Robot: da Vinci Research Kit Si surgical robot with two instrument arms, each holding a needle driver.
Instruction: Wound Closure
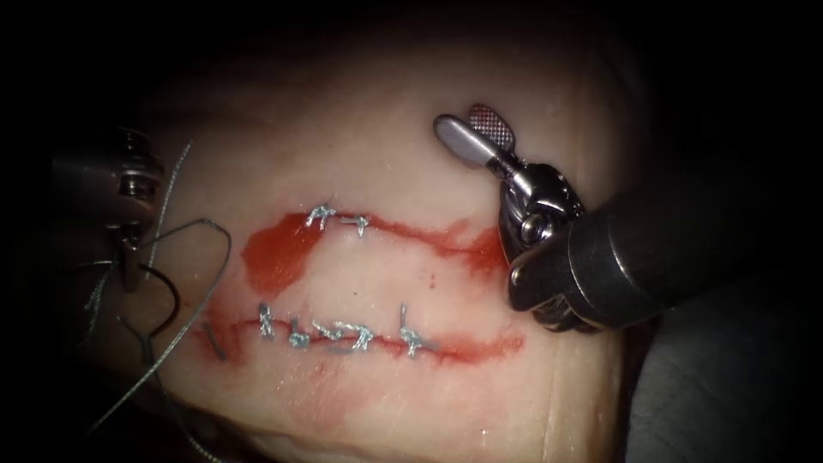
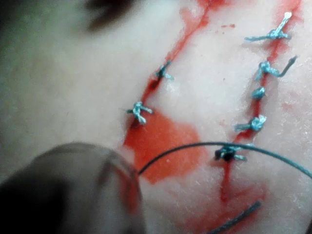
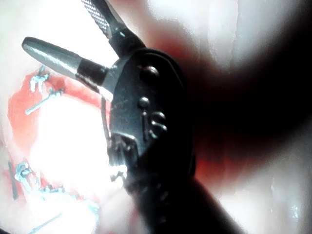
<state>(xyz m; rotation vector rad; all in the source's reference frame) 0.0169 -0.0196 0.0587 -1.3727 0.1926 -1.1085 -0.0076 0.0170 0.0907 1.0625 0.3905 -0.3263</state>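
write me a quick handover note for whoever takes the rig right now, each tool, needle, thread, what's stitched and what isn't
Right tool: jaws open, holding nothing, above the upper cut near its right end.
Left tool: at the left edge of the tissue; its jaws are hard to make out. The dark curved needle sits just under it, out of the tissue; whether it is gripped is unclear.
Thread: loops loosely over the left end of the cuts.
Done: two stitches on the upper cut, a row of stitches along the lower cut.
Left: the upper cut's right part shows no stitch; red fluid pools at its left end.
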